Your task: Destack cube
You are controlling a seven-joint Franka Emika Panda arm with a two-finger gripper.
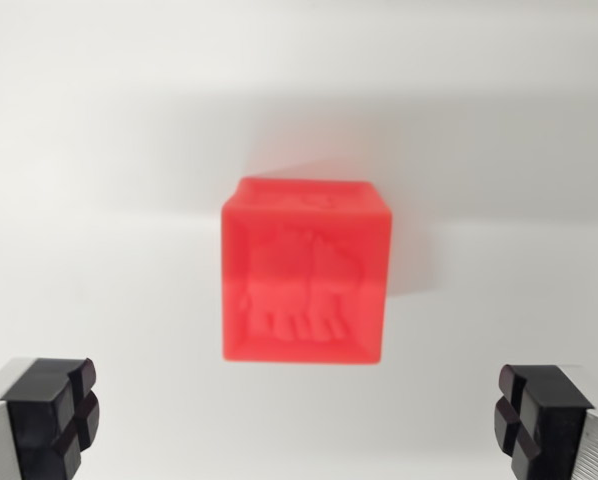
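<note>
Wrist view: the red cube (306,272) sits centred on the white desk (99,150), ahead of the gripper (299,420), whose jaws stand wide apart and empty. Whether another cube lies beneath is hidden. A sound grasp likely needs a centred descent, jaws square to opposite faces.

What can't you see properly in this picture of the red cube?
- Red cube: the raised picture on its face is too blurred to tell, wrist view.
- Anything under the cube: hidden by the cube itself.
- Tool: only two finger pads show; the bottom edge cuts the rest.
</note>
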